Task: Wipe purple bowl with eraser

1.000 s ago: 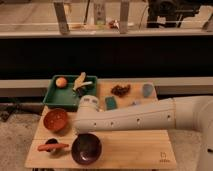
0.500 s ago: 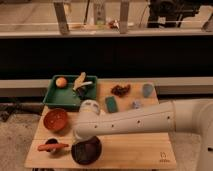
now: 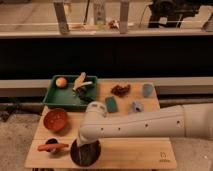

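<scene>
The purple bowl [image 3: 77, 157] stands at the front of the wooden table [image 3: 135, 150], left of the middle. It is dark, glossy and round. My arm reaches in from the right, bends above the table and points down. My gripper [image 3: 86, 147] is just above the bowl and hides a strip of its inside. I cannot make out an eraser at the gripper. A teal rectangular block [image 3: 111, 104] lies flat near the middle of the table, behind the arm.
An orange-brown bowl [image 3: 56, 119] sits left of the arm. A small dark cup with a red-orange tool [image 3: 52, 146] is close left of the purple bowl. A green tray [image 3: 59, 98] holds an orange ball [image 3: 61, 81]. A brown lump [image 3: 120, 90], a grey-blue cup [image 3: 147, 90] and a small bluish thing [image 3: 136, 106] lie behind.
My arm has moved only a little. The gripper is still above the purple bowl, which is now partly covered.
</scene>
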### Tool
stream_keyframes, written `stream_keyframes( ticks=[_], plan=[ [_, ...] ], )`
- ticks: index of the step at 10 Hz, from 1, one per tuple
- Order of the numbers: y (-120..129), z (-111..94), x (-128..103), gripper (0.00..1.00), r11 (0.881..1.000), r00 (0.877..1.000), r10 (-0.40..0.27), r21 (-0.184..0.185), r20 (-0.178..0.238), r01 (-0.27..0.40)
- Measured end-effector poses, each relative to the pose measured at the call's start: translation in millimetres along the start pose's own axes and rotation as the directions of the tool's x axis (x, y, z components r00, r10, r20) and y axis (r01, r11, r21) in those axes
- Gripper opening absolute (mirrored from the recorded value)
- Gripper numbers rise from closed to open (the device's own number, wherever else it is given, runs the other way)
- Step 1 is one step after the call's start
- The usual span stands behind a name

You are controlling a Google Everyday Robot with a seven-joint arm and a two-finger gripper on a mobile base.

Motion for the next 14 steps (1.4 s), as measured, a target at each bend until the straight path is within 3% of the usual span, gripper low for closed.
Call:
stream_keyframes(
  ticks=[2, 7, 10, 12, 14],
  plan=[
    [15.4, -1.5, 14.6, 0.01, 1.000, 1.000, 0.010, -0.026, -0.014, -0.011],
    [28.6, -4.4, 46.7, 0.01, 0.999, 0.999, 0.008, -0.042, -0.046, -0.010],
    [16.5, 3.3, 53.9, 0.01, 0.999, 0.998, -0.021, -0.029, -0.066, 0.019],
    [-2.7, 6.2, 51.7, 0.01, 0.998, 0.994, -0.066, 0.007, -0.086, 0.067],
    [-15.9, 16.8, 42.4, 0.01, 0.994, 0.993, -0.101, 0.030, -0.065, 0.103]
  ],
)
